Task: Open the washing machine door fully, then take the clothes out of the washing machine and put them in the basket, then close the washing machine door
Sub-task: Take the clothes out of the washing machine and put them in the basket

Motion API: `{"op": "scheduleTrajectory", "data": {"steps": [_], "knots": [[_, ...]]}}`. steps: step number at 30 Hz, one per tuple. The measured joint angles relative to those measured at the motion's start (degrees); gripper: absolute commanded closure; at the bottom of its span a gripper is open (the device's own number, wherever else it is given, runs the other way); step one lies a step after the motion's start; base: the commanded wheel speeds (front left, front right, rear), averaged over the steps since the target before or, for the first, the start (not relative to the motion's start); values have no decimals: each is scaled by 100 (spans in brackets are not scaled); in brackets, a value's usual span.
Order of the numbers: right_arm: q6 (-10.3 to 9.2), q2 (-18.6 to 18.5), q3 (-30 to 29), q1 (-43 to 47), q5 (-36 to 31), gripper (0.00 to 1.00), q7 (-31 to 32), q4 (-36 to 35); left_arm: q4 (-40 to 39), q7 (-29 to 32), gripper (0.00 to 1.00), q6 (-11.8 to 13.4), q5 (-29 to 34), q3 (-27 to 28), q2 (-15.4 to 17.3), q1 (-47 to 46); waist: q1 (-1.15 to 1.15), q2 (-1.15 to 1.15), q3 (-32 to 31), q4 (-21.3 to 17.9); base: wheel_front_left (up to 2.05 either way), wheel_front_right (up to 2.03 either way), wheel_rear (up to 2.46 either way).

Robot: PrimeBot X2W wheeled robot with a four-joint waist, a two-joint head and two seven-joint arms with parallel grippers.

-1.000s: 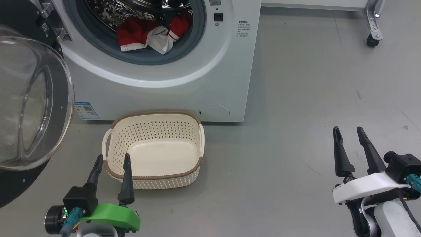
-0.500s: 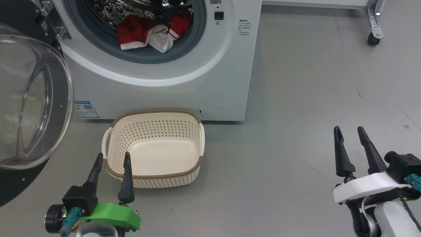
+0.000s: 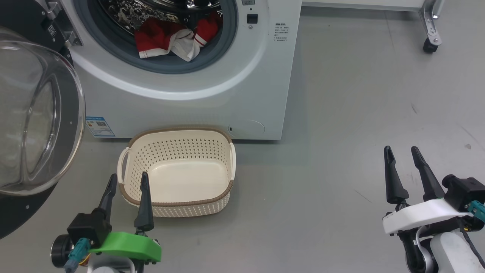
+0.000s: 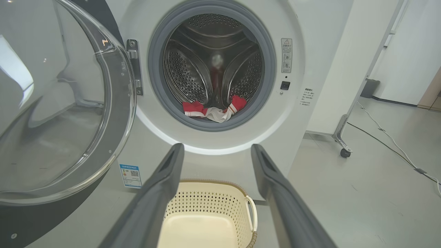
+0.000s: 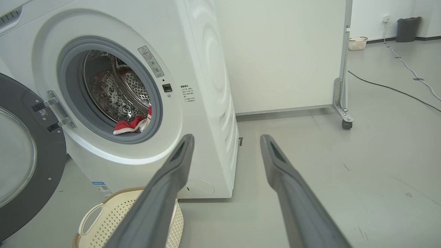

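The white washing machine stands with its round door swung open to the left, glass bowl bulging outward. Red and white clothes lie at the front of the steel drum, also seen as clothes and clothes. The empty cream basket sits on the floor right before the machine. My left gripper hovers open by the basket's near left corner, holding nothing. My right gripper stands open over bare floor far to the right, empty too.
A white partition on a wheeled metal foot stands behind the machine to the right. Cables run across the grey floor. A second small basket and a dark bin sit far back by the wall.
My left gripper has drawn slightly higher and left in the head view. The right arm, door, clothes and basket have stayed put.
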Motion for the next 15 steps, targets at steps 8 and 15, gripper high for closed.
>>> {"op": "scheduleTrajectory", "data": {"steps": [8, 15], "knots": [[1, 10, -1, 2, -1, 0, 0, 12, -29, 0, 0, -45, -53, 1, -2, 2, 0, 0, -7, -4, 35, -35, 0], [1, 10, -19, 16, -2, 0, -1, 22, -38, 0, 0, -45, -59, -7, -4, 4, 0, 0, 6, -3, 65, -65, 0]]}}
